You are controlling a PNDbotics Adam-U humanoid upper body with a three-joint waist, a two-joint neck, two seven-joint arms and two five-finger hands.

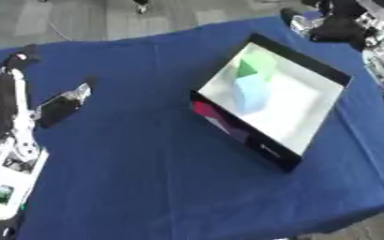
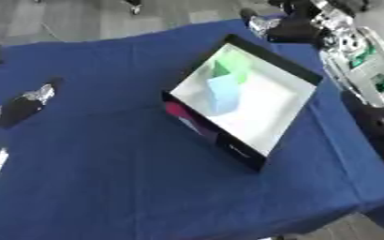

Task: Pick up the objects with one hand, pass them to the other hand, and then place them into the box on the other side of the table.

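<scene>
left eye view shows my left hand (image 1: 62, 107) above the blue tabletop (image 1: 146, 178), fingers unclear. a green block (image 1: 257, 65) and light blue block (image 1: 251, 91) lie inside the box (image 1: 310, 63); my right hand (image 2: 290, 26) shows beyond it, its state unreadable.

A matt blue cloth (image 1: 146, 178) covers the table, smooth with faint creases toward its edges. On it the box (image 1: 298, 72) looks like stiff card: black matt outer walls with a pink patch on the near side, and a smooth white lining that catches the light. Inside it, a green block (image 1: 246, 70) and a pale blue block (image 1: 251, 91) look like plain matt plastic. Left of the box, my left hand (image 1: 62, 107) is black with silvery metal parts; my forearm casing is glossy white plastic.
</scene>
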